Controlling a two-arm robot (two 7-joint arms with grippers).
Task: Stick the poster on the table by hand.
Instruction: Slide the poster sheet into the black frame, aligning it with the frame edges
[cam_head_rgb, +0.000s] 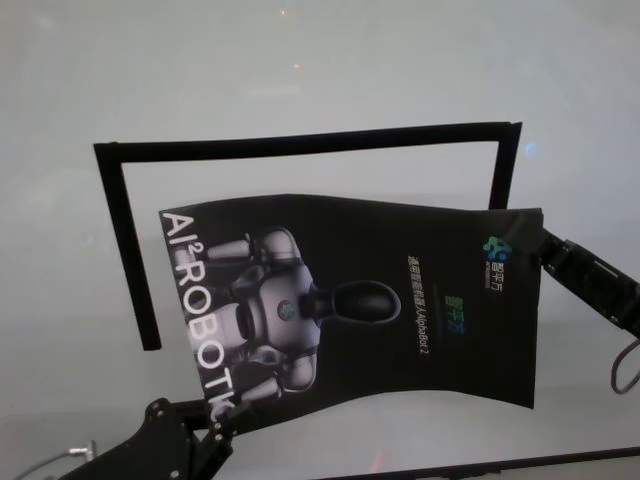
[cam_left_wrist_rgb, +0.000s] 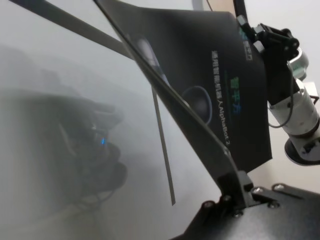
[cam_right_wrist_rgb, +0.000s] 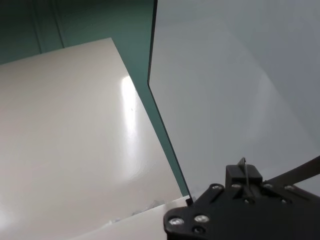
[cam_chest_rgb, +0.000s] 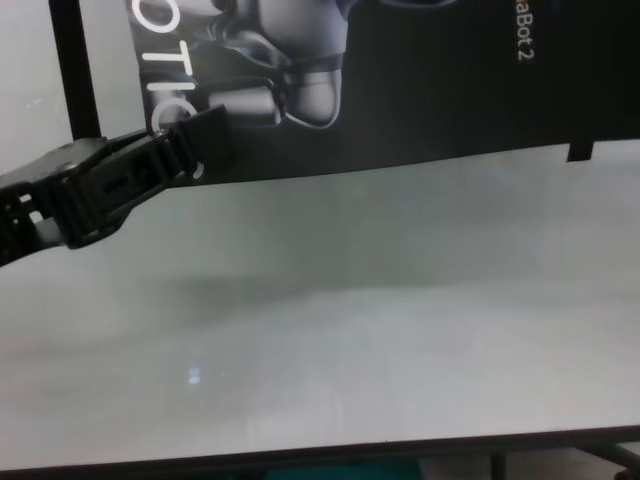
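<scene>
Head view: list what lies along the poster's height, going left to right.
Left vertical black strip → poster, gripped near its bottom-left corner by the left tool → right tool gripping its top-right corner → right arm.

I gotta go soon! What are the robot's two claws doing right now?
Left gripper: closed on the poster, near corner.
Right gripper: closed on the poster's far right edge.
</scene>
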